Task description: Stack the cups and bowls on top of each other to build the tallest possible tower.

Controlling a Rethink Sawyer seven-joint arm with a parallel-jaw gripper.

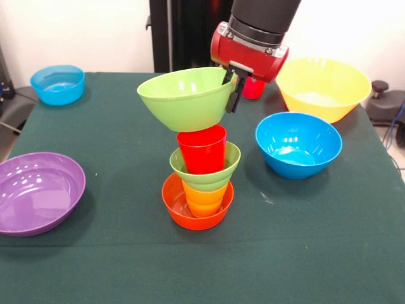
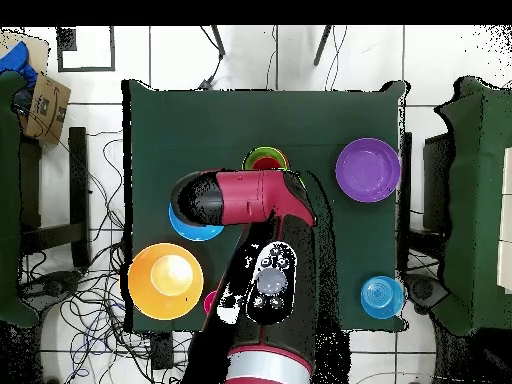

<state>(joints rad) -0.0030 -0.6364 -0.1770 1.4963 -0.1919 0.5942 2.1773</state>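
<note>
The tower stands mid-table in the front view: small orange bowl (image 1: pixel 190 212), yellow-orange cup (image 1: pixel 204 197), small green bowl (image 1: pixel 209 174), red cup (image 1: pixel 202 151). My gripper (image 1: pixel 233 95) is shut on the right rim of a large green bowl (image 1: pixel 183 101). It holds the bowl tilted, with its base right at the red cup's mouth; I cannot tell whether they touch. A pink-magenta cup (image 1: pixel 254 90) is half hidden behind the gripper. In the overhead view the arm covers most of this; only a green rim with red inside (image 2: pixel 265 158) shows.
A large yellow bowl (image 1: pixel 323 85) and a blue bowl (image 1: pixel 297 144) stand right of the tower. A small blue bowl (image 1: pixel 58 83) is far left. A wide purple bowl (image 1: pixel 38 190) is near the left edge.
</note>
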